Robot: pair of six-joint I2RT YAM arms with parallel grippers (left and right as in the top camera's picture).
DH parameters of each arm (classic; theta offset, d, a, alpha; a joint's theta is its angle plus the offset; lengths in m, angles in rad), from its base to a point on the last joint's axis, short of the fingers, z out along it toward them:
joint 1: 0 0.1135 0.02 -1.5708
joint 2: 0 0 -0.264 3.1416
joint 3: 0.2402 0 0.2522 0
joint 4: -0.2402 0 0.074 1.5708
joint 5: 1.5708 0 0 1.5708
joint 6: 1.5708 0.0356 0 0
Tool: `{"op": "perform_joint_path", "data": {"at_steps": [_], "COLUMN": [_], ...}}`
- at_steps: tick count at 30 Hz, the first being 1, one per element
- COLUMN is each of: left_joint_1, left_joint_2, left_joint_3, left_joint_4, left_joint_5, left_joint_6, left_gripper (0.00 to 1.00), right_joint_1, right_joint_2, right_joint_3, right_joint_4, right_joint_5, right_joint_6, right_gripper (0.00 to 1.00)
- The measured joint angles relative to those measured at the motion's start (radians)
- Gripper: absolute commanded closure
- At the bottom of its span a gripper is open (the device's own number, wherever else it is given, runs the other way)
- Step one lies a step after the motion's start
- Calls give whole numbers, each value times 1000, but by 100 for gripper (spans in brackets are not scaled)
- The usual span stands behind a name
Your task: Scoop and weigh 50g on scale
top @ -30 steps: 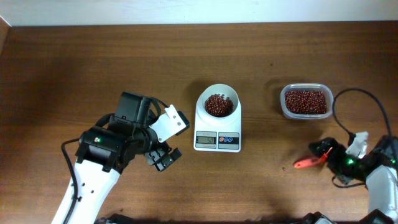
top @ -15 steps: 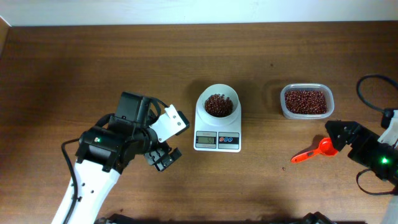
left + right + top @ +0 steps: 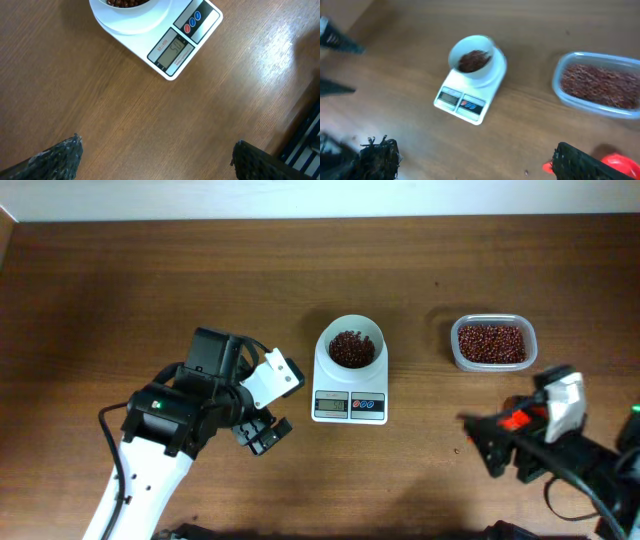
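Note:
The white scale [image 3: 350, 393] stands mid-table, and the white bowl [image 3: 368, 332] on it holds a heap of dark red-brown beans [image 3: 351, 348]. My left gripper [image 3: 262, 435] hovers open to the left of the scale, nothing between its fingers. The left wrist view shows the scale [image 3: 200, 22] ahead of the left gripper [image 3: 157, 160]. My right gripper [image 3: 482, 447] is open at the lower right, pointing left. The right wrist view is blurred; the right gripper [image 3: 475, 160] faces the scale [image 3: 452, 102] and beans [image 3: 474, 60] from a distance.
A clear plastic tub [image 3: 456, 352] full of beans sits right of the scale, also in the right wrist view as the tub [image 3: 560, 92]. The orange-red scoop [image 3: 514, 421] lies mostly under my right arm; the scoop [image 3: 620, 164] peeks beside the right finger. One loose bean [image 3: 526, 173] lies on the wood.
My right arm has swung left over the scoop, which lies on the table, and now points toward the scale. The left arm, scale and tub have not moved.

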Motion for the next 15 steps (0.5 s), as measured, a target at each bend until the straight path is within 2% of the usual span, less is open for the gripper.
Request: {"op": "perform_joint_path", "data": {"at_steps": [4, 9, 15], "left_joint_1": [0, 0, 0], "left_joint_2": [0, 0, 0], "left_joint_3": [0, 0, 0], "left_joint_4": [0, 0, 1], "left_joint_5": [0, 0, 0], "left_joint_6": [0, 0, 0], "left_gripper": [1, 1, 1], "right_joint_1": [153, 312, 342], "right_joint_2": [0, 0, 1], "right_joint_3": [-123, -236, -407], "right_joint_4": [132, 388, 750], "right_joint_5": [-74, -100, -97], "right_joint_6": [-125, -154, -113], "right_gripper": [1, 1, 1]}}
